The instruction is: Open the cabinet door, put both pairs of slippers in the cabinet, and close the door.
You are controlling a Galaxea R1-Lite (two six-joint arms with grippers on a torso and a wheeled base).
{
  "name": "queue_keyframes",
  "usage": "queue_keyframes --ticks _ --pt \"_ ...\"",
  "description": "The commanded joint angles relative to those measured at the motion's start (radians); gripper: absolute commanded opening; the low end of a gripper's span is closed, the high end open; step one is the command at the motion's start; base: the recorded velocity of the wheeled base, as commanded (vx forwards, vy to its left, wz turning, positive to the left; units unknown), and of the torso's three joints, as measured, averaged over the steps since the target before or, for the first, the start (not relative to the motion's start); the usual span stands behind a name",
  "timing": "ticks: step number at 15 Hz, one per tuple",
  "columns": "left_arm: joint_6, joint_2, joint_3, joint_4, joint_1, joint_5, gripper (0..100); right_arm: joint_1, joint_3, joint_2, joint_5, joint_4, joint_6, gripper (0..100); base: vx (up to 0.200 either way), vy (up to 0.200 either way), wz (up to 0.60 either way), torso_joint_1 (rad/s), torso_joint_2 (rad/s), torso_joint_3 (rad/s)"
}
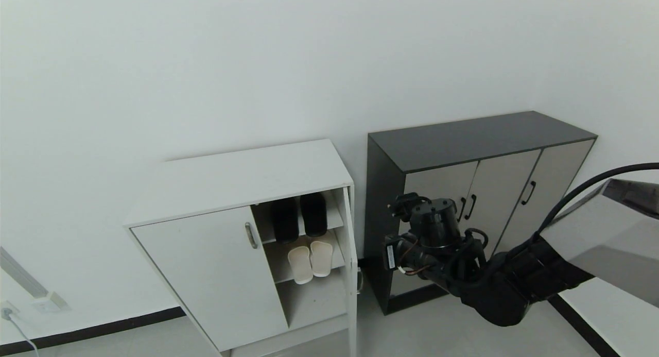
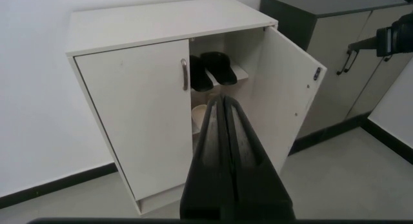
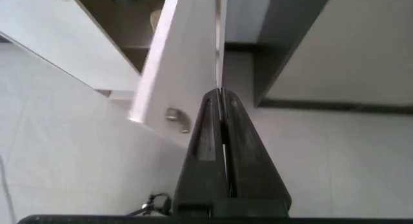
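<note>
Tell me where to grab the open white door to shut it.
Grip the handle on the outer face of the door, near its free edge. Come from the side of the dark cabinet: the door stands swung out, inner face toward the shelves, so the handle faces that way. The right gripper, now shut, would likely suit.

White cabinet (image 1: 247,176), right door (image 2: 287,101) open; black slippers (image 1: 296,218) on upper shelf (image 1: 334,220), white slippers (image 1: 310,259) below.
</note>
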Motion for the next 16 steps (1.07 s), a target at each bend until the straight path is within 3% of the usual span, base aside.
queue_keyframes --ticks 1,7,13,16 --pt "-0.001 0.0 0.0 0.0 0.0 0.0 0 -0.001 0.04 0.008 0.005 -0.076 -0.016 0 0.0 0.0 0.0 0.0 0.0 0.0" --pt "-0.001 0.0 0.0 0.0 0.0 0.0 0 0.002 0.06 0.01 0.025 -0.116 -0.041 0 0.0 0.0 0.0 0.0 0.0 0.0" --pt "-0.001 0.0 0.0 0.0 0.0 0.0 0 0.011 0.081 0.01 0.028 -0.118 -0.041 0 0.0 0.0 0.6 0.003 0.0 0.002" --pt "-0.001 0.0 0.0 0.0 0.0 0.001 0 0.009 0.089 0.019 0.028 -0.144 -0.041 0 0.0 0.0 0.0 0.0 0.0 0.0"
